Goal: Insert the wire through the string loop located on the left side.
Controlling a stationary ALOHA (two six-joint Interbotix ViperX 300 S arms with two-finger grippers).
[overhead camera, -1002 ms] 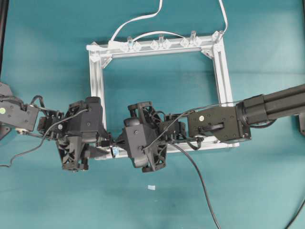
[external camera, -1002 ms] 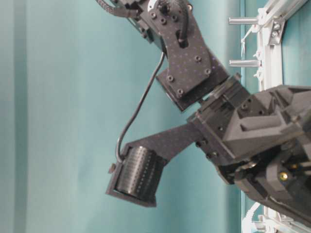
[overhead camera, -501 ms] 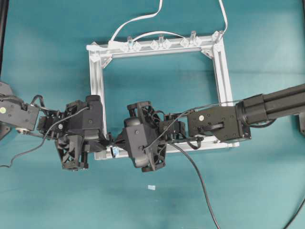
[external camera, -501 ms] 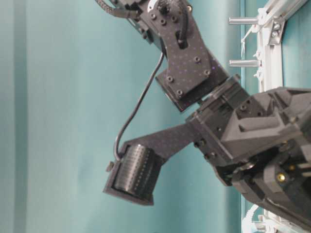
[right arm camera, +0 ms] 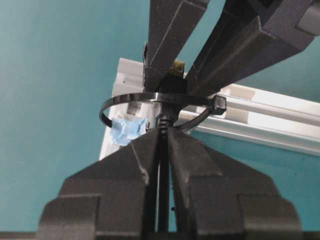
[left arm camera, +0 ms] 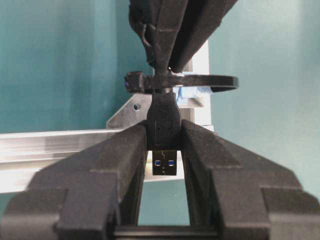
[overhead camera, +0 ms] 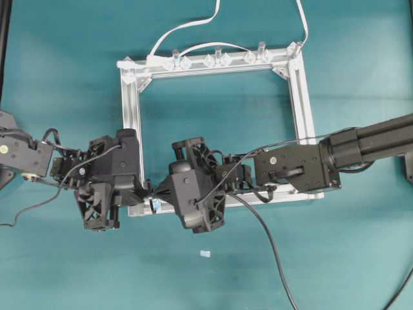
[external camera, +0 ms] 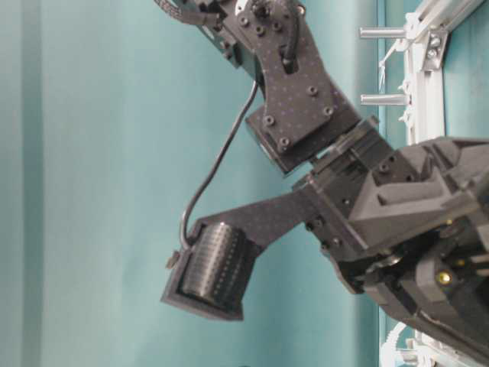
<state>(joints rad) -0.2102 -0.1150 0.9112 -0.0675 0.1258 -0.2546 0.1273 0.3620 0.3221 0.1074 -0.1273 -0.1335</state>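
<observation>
Wire point(left arm camera: 163, 120) plug is already poked through the string loop point(left arm camera: 215, 82), and both tools have a hold of it, one on each side. Left tool point(left arm camera: 164, 150) is clamped on the plug body, with the blue-tipped connector end showing between its fingers on the near side of the loop. Right tool point(right arm camera: 162, 137) is pinched nearly closed on the thin cable just behind the plug's strain relief, on the other side of the loop.

The loop itself stands upright like a little hoop around the neck of the plug, anchored by a scrap of pale blue tape point(right arm camera: 127, 127) to the corner of the aluminium frame point(overhead camera: 132, 123). From overhead, both tools meet at the frame's lower left corner, and the rest of the cable trails off across the teal tabletop point(overhead camera: 64, 64) toward the bottom edge.

What could go sideways, as I see it: the loop is only held by that bit of tape, so if the left tool drags the plug off-axis, the loop could snag on the plug's shoulder and peel off. Also, if the right tool keeps its pinch while the left pulls, the cable goes taut between them and the plug could slip out of the left fingers.
</observation>
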